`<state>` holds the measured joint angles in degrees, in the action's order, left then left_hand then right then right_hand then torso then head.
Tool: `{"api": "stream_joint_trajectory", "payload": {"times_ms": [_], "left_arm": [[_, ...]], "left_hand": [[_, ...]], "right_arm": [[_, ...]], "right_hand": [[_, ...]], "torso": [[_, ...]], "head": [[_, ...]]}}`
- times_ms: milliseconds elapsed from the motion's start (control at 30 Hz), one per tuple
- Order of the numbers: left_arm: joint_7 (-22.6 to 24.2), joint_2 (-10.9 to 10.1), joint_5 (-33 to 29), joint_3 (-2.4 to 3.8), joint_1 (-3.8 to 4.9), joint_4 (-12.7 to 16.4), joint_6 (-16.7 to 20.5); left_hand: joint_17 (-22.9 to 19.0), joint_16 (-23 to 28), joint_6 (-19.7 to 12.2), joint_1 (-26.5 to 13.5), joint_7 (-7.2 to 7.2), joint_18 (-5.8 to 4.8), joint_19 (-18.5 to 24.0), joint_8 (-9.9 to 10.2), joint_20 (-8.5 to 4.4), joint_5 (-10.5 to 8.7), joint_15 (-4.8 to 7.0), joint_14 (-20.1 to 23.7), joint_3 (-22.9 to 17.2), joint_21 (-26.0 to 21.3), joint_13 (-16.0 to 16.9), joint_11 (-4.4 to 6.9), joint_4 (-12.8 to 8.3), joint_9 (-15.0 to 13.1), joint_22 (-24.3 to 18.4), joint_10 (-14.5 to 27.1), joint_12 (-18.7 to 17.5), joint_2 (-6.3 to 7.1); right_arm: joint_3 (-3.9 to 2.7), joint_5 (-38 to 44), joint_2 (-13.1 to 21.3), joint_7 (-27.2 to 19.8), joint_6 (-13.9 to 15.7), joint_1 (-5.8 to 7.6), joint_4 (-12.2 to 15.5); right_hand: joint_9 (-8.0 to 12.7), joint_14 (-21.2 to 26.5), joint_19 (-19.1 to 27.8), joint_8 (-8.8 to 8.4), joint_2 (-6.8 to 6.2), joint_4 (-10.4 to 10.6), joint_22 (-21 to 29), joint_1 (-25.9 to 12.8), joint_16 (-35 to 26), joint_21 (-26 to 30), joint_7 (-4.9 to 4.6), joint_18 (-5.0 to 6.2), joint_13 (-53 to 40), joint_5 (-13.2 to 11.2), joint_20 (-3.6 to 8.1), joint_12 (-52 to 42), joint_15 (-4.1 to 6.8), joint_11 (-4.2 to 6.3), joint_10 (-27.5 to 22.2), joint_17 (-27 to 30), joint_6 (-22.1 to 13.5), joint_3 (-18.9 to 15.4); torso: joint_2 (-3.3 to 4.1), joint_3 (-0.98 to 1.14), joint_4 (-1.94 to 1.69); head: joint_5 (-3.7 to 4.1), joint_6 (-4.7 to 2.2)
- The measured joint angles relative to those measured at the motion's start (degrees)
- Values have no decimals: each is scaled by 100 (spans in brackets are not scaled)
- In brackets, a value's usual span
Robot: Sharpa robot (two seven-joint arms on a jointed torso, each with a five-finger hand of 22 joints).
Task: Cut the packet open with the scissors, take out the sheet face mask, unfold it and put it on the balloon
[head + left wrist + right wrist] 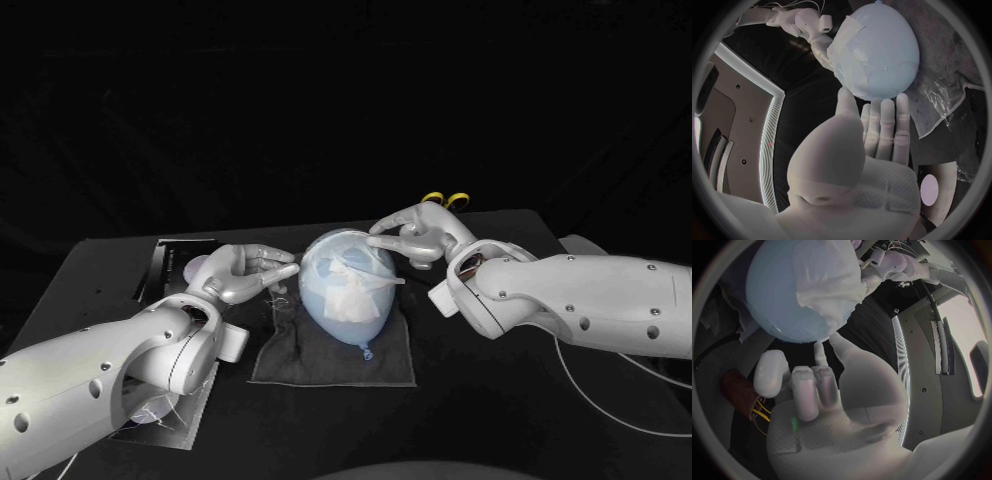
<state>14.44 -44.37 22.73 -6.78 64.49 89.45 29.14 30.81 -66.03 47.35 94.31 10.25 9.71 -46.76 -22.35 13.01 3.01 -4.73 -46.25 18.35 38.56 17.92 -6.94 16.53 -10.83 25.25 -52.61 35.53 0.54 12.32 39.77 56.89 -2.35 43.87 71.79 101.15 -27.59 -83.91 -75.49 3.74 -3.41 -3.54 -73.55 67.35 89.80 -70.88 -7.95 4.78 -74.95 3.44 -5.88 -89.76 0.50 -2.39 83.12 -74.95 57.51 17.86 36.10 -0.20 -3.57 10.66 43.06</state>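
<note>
Lying crumpled on the upper face of the pale blue rubber balloon [339,322], the white sheet face mask [346,285] is partly opened out and not yet smoothed flat. The balloon rests mid-surface on a dark grey cloth mat [332,368], with its knot towards the near edge.

Judgement: the mask looks thin, limp and clingy, and likely tears easily. Take it by its outer edges with light pinches and draw outward. The balloon is light and apt to roll, so steady it and avoid hard pokes.

Left hand [231,275] is on the balloon's side towards the left edge. Its fingers [886,125] are straight and side by side with the thumb set apart; the tips are at the balloon skin, with nothing between them.

Right hand [421,238] is at the balloon's far end. Most fingers [811,385] are curled in, while the thumb and one finger reach to the balloon. Whether they pinch the mask edge, cannot tell.

Outward:
- Yellow-handled scissors [444,200] lie near the far edge, behind the right hand.
- A dark packet with a pale round mark [176,262] lies towards the left edge.
- A clear plastic film [162,420] lies at the near left corner.
</note>
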Motion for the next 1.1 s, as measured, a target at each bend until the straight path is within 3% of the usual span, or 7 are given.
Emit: {"api": "stream_joint_trajectory", "payload": {"times_ms": [367, 633, 800, 967, 1100], "left_arm": [[-172, 32, 156, 0, 0, -15, 16], [-284, 54, 238, -1, 0, -30, 31], [-356, 66, 278, -1, 0, -37, 41], [-408, 74, 301, -1, 0, -38, 50], [-440, 78, 313, -1, 0, -39, 56]], "left_hand": [[-16, -183, -70, 54, -31, -3, 100, -107, -2, 0, 21, 22, 110, 225, 335, 50, -17, -9, 169, 194, 631, -54], [-17, -225, -70, 76, -31, -4, 120, -128, 18, 0, 44, -2, 110, 267, 386, 39, -17, -13, 202, 223, 724, -77], [-18, -225, -71, 76, -32, -6, 141, -128, -2, 0, 63, 17, 125, 267, 402, 39, -32, -13, 213, 223, 751, -76], [-19, -225, -71, 76, -32, -7, 141, -128, -2, 0, 63, 17, 125, 285, 407, 41, -32, -13, 215, 225, 768, -76], [-19, -225, -80, 76, -41, -14, 141, -128, -2, 0, 62, 17, 124, 305, 414, 61, -32, -12, 223, 245, 778, -76]], "right_arm": [[-2, 83, -100, 104, -158, -12, -173], [-5, 113, -143, 173, -247, -17, -241], [-7, 147, -149, 206, -284, -20, -239], [-8, 168, -150, 210, -277, -22, -232], [-8, 175, -155, 196, -241, -24, -231]], "right_hand": [[23, 0, 0, 0, 45, 32, -6, 90, -4, 0, -1, 0, 1, 0, 0, -4, 0, 0, 0, 0, 44, 32], [39, 0, 0, 0, 83, 30, -3, 129, -20, 0, 6, -2, 5, -23, 0, -3, 0, 0, 0, 5, 52, 34], [59, 0, -28, 74, 139, -33, -5, 348, 0, -1, 71, -4, 4, -26, 28, -3, 0, 1, 3, 5, 241, 152], [-9, 43, -104, 254, 331, -150, -92, 608, 0, -101, 215, -41, 2, -47, 105, 2, 46, 25, 44, 4, 574, 396], [-75, 81, -167, 371, 327, -270, -138, 702, 0, -154, 290, -45, 1, -67, 167, 5, 85, 67, 3, 0, 724, 541]], "torso": [[2, 0, -3], [3, -1, -6], [2, -1, -3], [2, 1, 0], [2, 1, 0]], "head": [[3, 6], [4, 17], [-4, 22], [-3, 27], [5, 32]]}}
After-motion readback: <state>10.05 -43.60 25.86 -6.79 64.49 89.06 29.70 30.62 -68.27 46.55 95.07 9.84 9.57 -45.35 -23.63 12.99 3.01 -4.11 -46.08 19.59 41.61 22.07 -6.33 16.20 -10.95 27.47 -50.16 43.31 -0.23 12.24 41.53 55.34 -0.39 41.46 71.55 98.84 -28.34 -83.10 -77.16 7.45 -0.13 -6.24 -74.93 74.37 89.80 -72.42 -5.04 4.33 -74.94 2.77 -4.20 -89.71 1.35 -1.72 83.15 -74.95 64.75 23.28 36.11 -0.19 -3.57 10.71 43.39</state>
